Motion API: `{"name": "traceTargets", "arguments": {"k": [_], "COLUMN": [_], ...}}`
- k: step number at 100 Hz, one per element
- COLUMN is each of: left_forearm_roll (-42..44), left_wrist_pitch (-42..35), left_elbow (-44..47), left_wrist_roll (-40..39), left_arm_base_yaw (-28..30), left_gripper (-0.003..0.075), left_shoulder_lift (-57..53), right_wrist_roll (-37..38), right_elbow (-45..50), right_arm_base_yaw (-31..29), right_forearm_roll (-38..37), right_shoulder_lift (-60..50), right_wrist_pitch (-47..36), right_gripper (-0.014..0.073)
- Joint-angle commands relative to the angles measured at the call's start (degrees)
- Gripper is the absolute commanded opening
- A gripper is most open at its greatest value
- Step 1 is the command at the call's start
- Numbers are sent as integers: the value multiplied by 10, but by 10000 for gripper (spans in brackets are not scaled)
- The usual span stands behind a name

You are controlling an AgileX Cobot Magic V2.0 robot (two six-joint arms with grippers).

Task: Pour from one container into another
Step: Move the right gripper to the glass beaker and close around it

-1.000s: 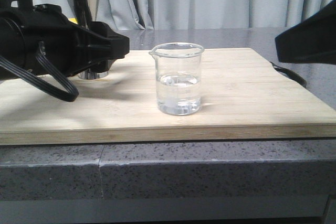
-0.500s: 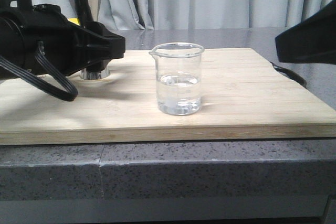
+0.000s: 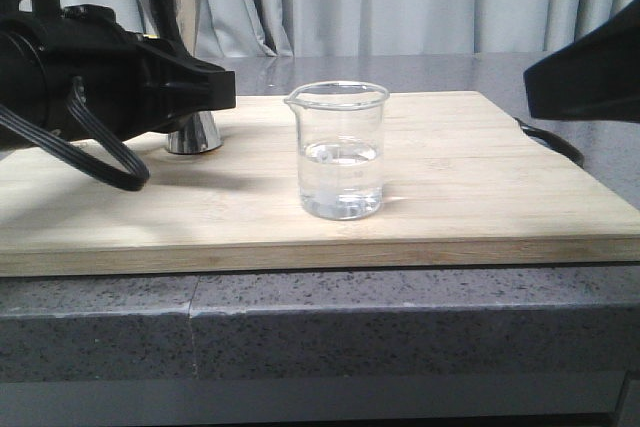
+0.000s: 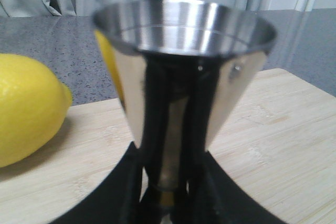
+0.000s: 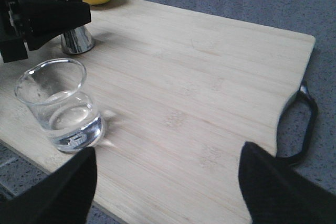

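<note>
One wooden cutting board (image 3: 480, 197) carried everything. Two arms showed. The left gripper (image 3: 205, 87) was at the far left, its fingers closed round the waist of the single steel jigger (image 3: 178, 7), which stood on the board. The right gripper (image 5: 168, 182) hung near the right side, fingers spread wide and holding nothing. One lemon (image 4: 26, 108) lay just beside the jigger. One glass beaker (image 3: 340, 152), part-filled with clear liquid, stood mid-board towards the near edge — untouched. I judged the receiver was being steadied; next the right arm would need to grasp the beaker and tip its lip over the jigger — slowly.
</note>
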Motion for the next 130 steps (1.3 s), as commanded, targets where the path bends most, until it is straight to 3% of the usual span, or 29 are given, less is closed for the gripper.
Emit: {"name": "traceTargets", "arguments": {"k": [1, 16, 46, 130], "left_forearm_roll": [5, 13, 23, 35], "left_wrist_pitch": [-62, -61, 8, 56], "left_elbow": [-13, -13, -13, -13], "left_wrist_roll": [-3, -2, -2, -2], "left_arm_base_yaw": [2, 2, 1, 1], "left_gripper": [-13, -20, -19, -19], "left_shoulder_lift": [-17, -22, -79, -128], "right_wrist_roll": [-7, -7, -7, -7], "right_elbow": [-13, -13, -13, -13], "right_arm_base_yaw": [2, 9, 88, 199], "right_forearm_roll": [-2, -3, -20, -27], "right_shoulder_lift": [-6, -6, 4, 202], "right_wrist_pitch": [-33, -19, -48, -302], "right_gripper": [503, 503, 503, 503]}}
